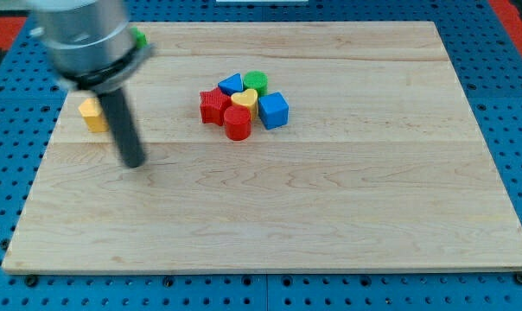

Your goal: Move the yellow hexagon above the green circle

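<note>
Approach step: my tip [135, 162] beside the yellow hexagon [92, 113].

My tip is a bare rod, holding nothing; it rests just right of and below the hexagon, apparently not touching. The green circle [256, 82] sits well right of the hexagon, in a cluster with the yellow heart [244, 100]. Judged next: get behind the hexagon's left side and push right, steering above the cluster.

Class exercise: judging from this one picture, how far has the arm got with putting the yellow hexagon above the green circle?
Done: nothing visible yet; the yellow hexagon sits at the board's left, far from the green circle in the central cluster. In hand: my tip rests just to the hexagon's lower right, apparently not touching. Left: push the hexagon across to the view's right and up, until it lies above the circle.
</note>
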Robot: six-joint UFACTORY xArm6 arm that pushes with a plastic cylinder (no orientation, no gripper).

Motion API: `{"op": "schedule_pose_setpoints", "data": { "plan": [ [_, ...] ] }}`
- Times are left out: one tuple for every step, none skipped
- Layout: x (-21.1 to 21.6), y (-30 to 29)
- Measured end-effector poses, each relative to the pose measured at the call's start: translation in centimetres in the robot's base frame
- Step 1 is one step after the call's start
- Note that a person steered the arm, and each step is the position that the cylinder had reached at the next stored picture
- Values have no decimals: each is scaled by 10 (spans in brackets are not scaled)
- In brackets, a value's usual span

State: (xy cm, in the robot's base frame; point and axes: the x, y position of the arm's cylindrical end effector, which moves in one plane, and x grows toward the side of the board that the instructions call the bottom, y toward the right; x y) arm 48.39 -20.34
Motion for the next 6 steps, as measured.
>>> {"op": "schedule_pose_setpoints", "data": {
  "plan": [
    [-22, -100],
    [-69, -79],
    [-103, 5],
    [-116, 79],
    [-91, 41],
    [-80, 76]
  ]
}}
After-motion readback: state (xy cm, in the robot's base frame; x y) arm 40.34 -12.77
